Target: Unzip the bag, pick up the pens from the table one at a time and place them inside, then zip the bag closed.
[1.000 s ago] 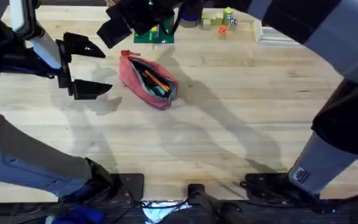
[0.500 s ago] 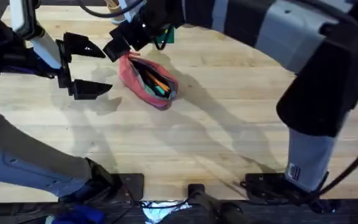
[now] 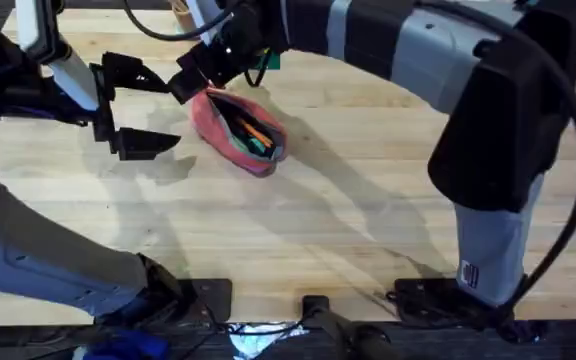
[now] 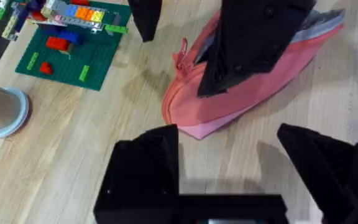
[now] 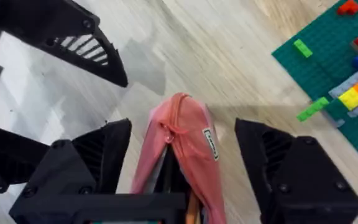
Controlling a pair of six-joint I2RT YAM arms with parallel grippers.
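The bag (image 3: 238, 130) lies on the table (image 3: 368, 220), toward its far left part, with the zipper open along the top. Inside it I see the pens (image 3: 251, 130), an orange one and a dark one, so the filling step looks finished and only the closing is left.

What has changed in the last second is the right arm. Before, the right end effector (image 3: 200, 78) was above the green brick plate (image 5: 347, 56) behind the bag; now it has come down to the far end of the bag, and the arm stretches across the whole table. In the right wrist view its two fingers stand wide apart, one on each side of the pink end where the zipper pull (image 5: 168, 127) sits, and they hold nothing yet.

The left end effector (image 3: 128, 105) has not moved: it stays just beside the bag on its left, also wide open and empty.

I judge that the right arm is preparing to take the pull and draw the zipper shut, and the left one may need to hold the fabric.
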